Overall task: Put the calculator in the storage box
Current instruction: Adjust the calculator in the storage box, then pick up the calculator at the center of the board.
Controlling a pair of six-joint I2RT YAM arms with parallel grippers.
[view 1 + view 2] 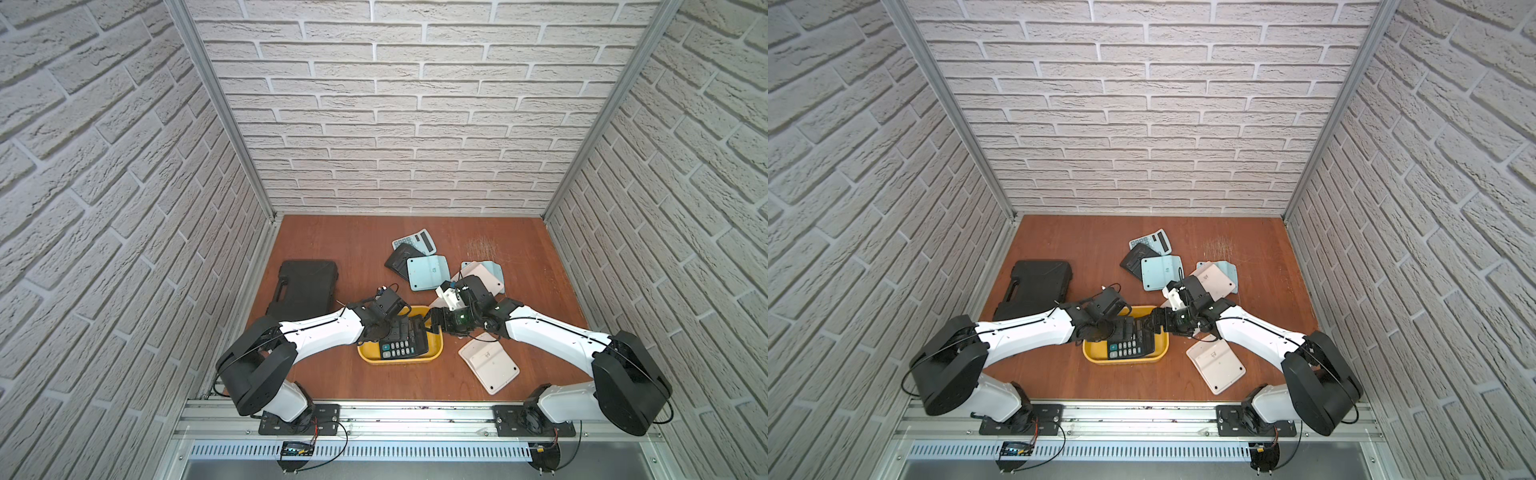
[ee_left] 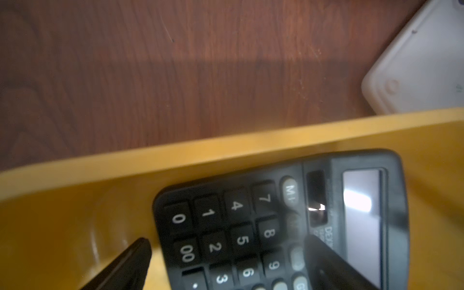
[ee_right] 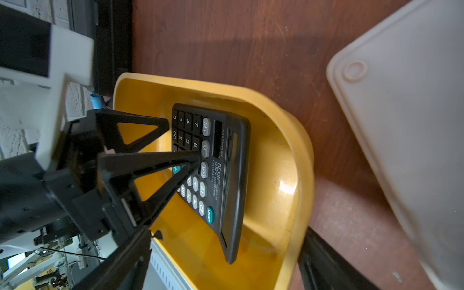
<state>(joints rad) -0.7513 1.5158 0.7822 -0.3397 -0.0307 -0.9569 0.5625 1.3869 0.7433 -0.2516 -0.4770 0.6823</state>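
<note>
Top views, both of them, are showing a brown worktop [image 1: 332, 249] enclosed by brick-pattern walls. At far left a black hard case [image 1: 305, 286] is lying flat and shut, well apart from the work area.

Next along, the left arm is reaching over the storage box [image 1: 435, 345], a shallow yellow tub sitting near the front middle of the worktop. The calculator [image 1: 401, 349], black with its keys up, is lying inside this box, sitting askew to its walls.

Left wrist view: the left fingers [image 2: 130, 266] are standing spread wide and pinching nothing. One is hanging over bare yellow floor just beside the calculator's zero-key end. The other is hanging over the key face near the display — whether it is touching the keys cannot be told.

Right wrist view: the right fingers [image 3: 324, 263] are likewise standing spread and gripping nothing. A rounded end of the storage box is showing between them, and contact with its rim cannot be told.

Loose units are lying further back and to the right:
- A grey calculator [image 1: 415, 241] is lying keys up.
- A black calculator [image 1: 399, 259] is lying against it.
- A pale blue calculator [image 1: 428, 272] is lying face down.
- A pink calculator [image 1: 484, 276] is resting partly on another pale blue unit, behind the right wrist.
- A white calculator [image 1: 488, 361] is lying face down near the box's right end, partly under the right forearm.
</note>
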